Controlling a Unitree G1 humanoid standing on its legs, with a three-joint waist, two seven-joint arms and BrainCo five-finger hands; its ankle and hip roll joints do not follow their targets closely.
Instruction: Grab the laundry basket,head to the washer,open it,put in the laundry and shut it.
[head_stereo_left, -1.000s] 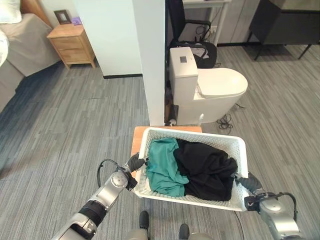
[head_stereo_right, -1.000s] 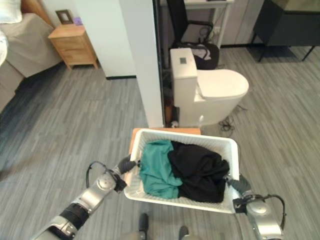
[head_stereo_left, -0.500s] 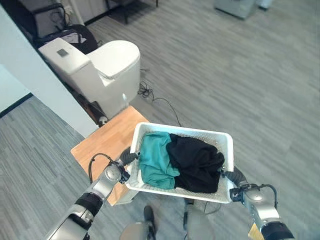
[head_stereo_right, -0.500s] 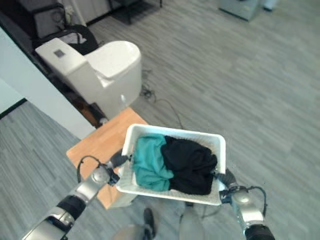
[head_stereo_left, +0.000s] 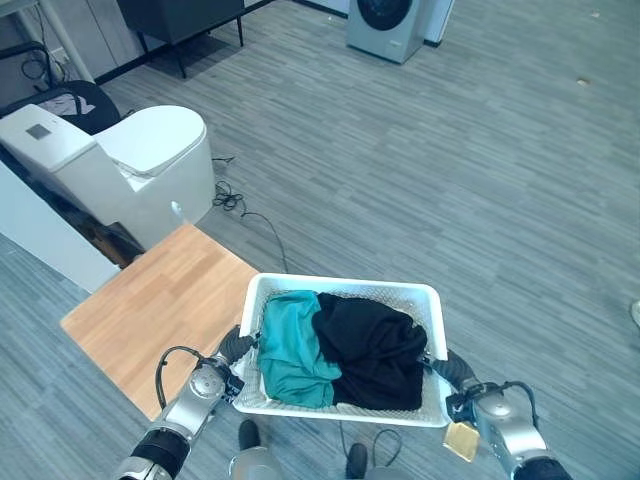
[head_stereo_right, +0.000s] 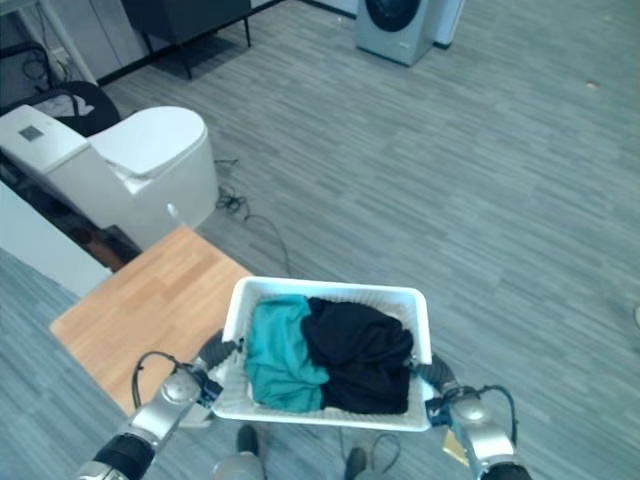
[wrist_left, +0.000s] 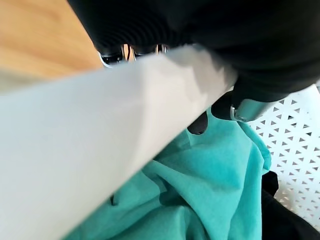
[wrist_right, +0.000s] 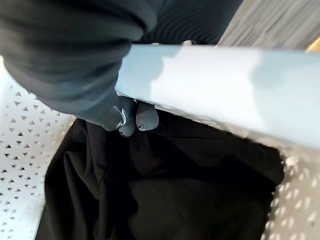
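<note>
I carry a white perforated laundry basket (head_stereo_left: 345, 291) in front of me, above the grey floor. Inside lie a teal garment (head_stereo_left: 288, 347) on the left and a black garment (head_stereo_left: 372, 347) on the right. My left hand (head_stereo_left: 233, 349) is shut on the basket's left rim (wrist_left: 95, 150), its dark fingertips (wrist_left: 222, 106) curled inside over the teal cloth (wrist_left: 200, 190). My right hand (head_stereo_left: 448, 367) is shut on the right rim (wrist_right: 225, 87), fingertips (wrist_right: 132, 117) hooked inside above the black cloth (wrist_right: 165, 200). A grey washer (head_stereo_left: 385, 20) stands far ahead at the top.
A low wooden table (head_stereo_left: 150, 310) lies to the lower left. Behind it stands a white toilet (head_stereo_left: 120, 170) with cables on the floor beside it. A dark cabinet (head_stereo_left: 180, 15) is at the back. Open grey floor (head_stereo_left: 480, 170) stretches toward the washer.
The view has swung right: the nightstand and bed are gone, the toilet sits further left, and the washer now shows ahead. Both hands keep their hold on the basket.
</note>
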